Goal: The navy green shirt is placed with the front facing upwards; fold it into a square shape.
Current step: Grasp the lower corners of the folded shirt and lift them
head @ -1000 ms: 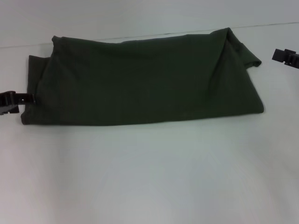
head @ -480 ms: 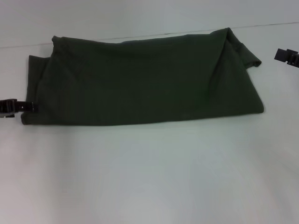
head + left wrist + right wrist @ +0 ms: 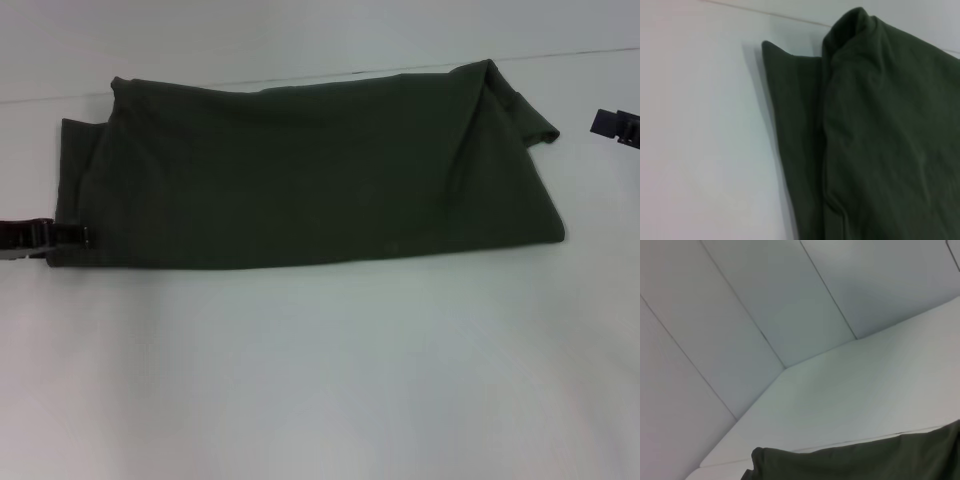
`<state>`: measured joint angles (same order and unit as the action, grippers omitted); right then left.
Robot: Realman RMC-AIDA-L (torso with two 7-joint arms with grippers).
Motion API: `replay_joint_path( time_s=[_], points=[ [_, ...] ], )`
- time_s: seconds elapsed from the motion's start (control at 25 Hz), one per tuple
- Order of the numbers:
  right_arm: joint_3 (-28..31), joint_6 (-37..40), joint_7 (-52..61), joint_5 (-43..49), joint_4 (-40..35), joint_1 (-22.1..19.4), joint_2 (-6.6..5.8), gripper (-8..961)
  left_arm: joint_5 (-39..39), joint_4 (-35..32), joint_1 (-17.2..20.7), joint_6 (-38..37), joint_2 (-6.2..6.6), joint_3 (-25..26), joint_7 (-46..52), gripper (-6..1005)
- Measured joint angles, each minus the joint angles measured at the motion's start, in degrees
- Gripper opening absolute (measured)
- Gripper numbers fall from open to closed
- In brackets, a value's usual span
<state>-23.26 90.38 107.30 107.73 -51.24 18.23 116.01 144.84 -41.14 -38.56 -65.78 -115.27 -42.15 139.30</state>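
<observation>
The navy green shirt [image 3: 310, 170] lies folded into a long band across the white table [image 3: 330, 370], with a sleeve sticking out at its right end. No lettering shows. My left gripper [image 3: 80, 236] comes in low from the left edge, and its tip reaches the shirt's near-left corner. My right gripper [image 3: 602, 122] hangs at the right edge, apart from the sleeve. The left wrist view shows the shirt's layered left end [image 3: 875, 140]. In the right wrist view the shirt [image 3: 865, 462] fills only a dark strip along the bottom.
The bare white tabletop stretches in front of the shirt toward me. A table seam or back edge [image 3: 590, 52] runs behind the shirt. White wall panels [image 3: 765, 305] stand beyond the table.
My left gripper has slid right and slightly down until its tip meets the shirt's near-left corner. The right gripper has drifted a little toward the right edge. The shirt has not moved.
</observation>
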Motion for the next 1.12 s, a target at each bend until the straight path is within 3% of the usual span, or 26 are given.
replay_joint_path(
  time_s=[1.12],
  points=[
    [0.1,0.8,0.5,-0.2,0.0,0.1,-0.19,645,0.5,1.7,-1.8,0.5,-0.38,-1.5,0.0,778]
  ],
)
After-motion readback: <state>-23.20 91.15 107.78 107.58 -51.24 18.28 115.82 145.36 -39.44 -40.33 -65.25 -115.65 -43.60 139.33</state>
